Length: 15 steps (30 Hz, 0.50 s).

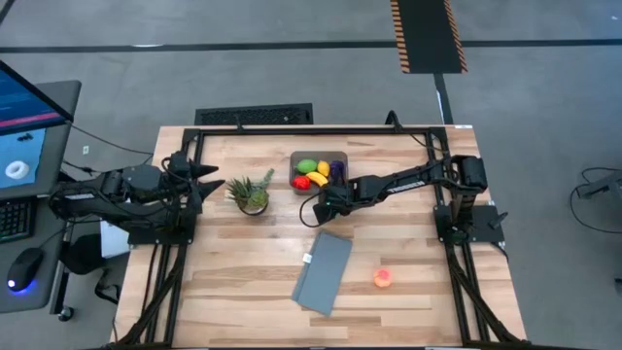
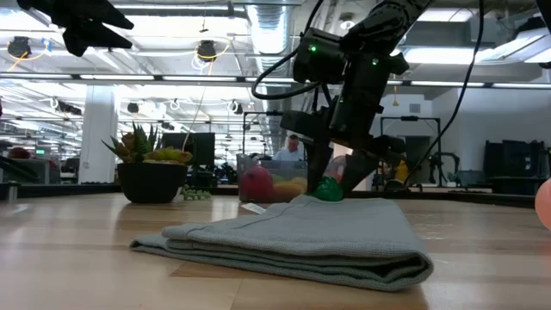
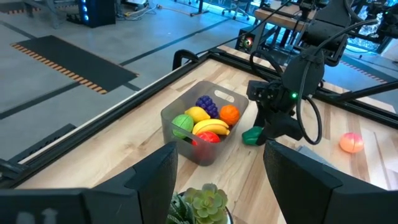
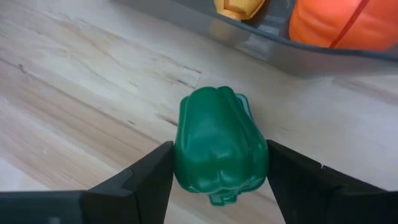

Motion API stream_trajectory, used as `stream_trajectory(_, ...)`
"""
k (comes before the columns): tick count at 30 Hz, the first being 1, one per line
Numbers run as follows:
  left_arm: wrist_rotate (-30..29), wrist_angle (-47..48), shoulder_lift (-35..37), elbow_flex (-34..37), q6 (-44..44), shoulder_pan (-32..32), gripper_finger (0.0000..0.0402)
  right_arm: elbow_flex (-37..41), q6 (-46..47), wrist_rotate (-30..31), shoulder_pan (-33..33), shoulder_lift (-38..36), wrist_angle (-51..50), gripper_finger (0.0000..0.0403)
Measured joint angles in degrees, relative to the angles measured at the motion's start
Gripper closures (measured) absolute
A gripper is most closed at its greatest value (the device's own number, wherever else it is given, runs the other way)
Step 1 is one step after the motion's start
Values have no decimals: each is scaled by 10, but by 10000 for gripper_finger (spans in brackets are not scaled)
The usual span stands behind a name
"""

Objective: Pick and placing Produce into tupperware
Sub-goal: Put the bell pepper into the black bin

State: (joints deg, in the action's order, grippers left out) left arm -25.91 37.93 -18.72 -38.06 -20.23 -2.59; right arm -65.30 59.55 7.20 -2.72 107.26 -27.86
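The smoky-grey tupperware [image 1: 294, 160] stands near the table's far edge. It holds light green, yellow, red, purple and orange produce [image 3: 205, 121]. A dark green toy pepper [image 4: 221, 146] sits between the fingers of my right gripper [image 1: 319, 209], just on the near side of the tub. A pink-orange fruit [image 1: 383, 278] lies alone on the table toward the near right. My left gripper [image 3: 217, 180] hovers open at the table's left, beside a small potted plant [image 1: 251, 192]. My right gripper pinches the dark green pepper across its broad middle [image 4: 186, 155], one finger [image 4: 146, 177] on each side. The fingers come down from above, slanting in from the table's right. The pepper [image 2: 327, 189] is at about table height; whether it rests on the wood I cannot tell.
A folded grey cloth [image 1: 324, 270] lies on the near side of the right gripper, toward the table's middle. The spiky plant in its pot stands left of the tub. Bare wood lies on the near left. A monitor and keyboard sit off the table's left side.
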Motion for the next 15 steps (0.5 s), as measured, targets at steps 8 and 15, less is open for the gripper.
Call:
stream_trajectory(8,0,0,0,0,0,0,175,0,4,2,5,0,0,161)
stream_trajectory(15,0,0,0,0,0,0,175,0,10,2,8,0,0,155)
